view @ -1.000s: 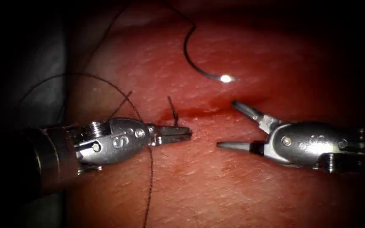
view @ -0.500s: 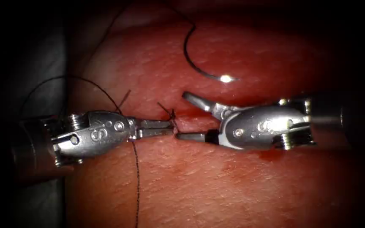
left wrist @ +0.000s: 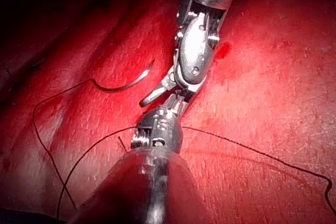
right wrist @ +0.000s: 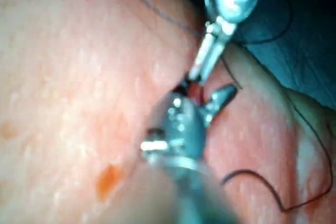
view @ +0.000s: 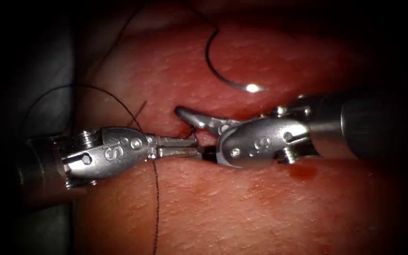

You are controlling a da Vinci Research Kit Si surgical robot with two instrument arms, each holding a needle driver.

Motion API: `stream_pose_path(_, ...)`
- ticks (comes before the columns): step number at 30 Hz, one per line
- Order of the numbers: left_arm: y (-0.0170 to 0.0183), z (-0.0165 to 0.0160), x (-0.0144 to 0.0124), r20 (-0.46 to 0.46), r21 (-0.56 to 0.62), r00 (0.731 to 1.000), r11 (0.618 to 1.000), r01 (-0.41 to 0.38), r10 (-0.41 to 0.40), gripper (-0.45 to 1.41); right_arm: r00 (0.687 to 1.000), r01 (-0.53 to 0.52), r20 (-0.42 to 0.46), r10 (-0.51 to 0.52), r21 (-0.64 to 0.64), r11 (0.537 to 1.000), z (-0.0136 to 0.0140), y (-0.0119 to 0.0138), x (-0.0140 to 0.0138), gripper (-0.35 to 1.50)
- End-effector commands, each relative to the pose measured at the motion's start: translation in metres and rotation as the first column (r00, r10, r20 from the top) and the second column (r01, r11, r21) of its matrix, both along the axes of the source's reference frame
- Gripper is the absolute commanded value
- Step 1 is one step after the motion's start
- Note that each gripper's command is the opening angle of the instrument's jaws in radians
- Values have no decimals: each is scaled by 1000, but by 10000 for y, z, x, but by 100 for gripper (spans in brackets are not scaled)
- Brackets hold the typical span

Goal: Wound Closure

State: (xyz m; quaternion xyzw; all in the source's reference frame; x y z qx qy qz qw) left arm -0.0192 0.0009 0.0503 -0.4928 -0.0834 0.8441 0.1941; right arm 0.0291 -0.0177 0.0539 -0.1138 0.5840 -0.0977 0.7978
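My left tool lies at the left end of the cut, jaws shut on a short thread end at the stitch. The right tool is open tip to tip against it. Its upper jaw is raised over the stitch and the lower one sits at the left tool's tip, with the thread end between them. The curved needle lies free on the tissue beyond the cut, held by neither tool. The left wrist view has both tools meeting, with the needle close by. The right tool gapes at the left tool's jaws.
A long dark thread runs from under the left tool toward the front of the tissue and loops off to the left over grey cloth. A spot of red fluid lies beside the right tool's wrist.
The right tool has moved left along the cut, still open, until its jaws straddle the thread end at the left tool's tip. The left tool drew back slightly to the left. The needle stayed put.
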Motion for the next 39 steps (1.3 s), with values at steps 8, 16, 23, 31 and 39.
stream_pose_path(8, -3, 6, -6, 13, 3, 1000, 1000, -11, 11, -45, 997, 63, -43, -66, -63, 996, 11, -7, 28, 88)
stream_pose_path(16, -5, 5, -7, 25, 5, 999, 1000, -20, 20, -45, 997, 61, -38, -64, -73, 996, 19, -5, 32, 89)
stream_pose_path(23, -4, 6, -8, 26, 5, 999, 1000, -22, 22, -45, 996, 74, -51, -78, -71, 995, 19, -7, 36, 89)
stream_pose_path(31, -4, 6, -8, 28, 5, 999, 1000, -23, 23, -45, 996, 75, -51, -79, -75, 994, 21, -9, 41, 82)
stream_pose_path(39, -5, 6, -8, 31, 5, 999, 1000, -26, 26, -45, 990, 112, -79, -116, -52, 992, 21, -10, 45, -35)
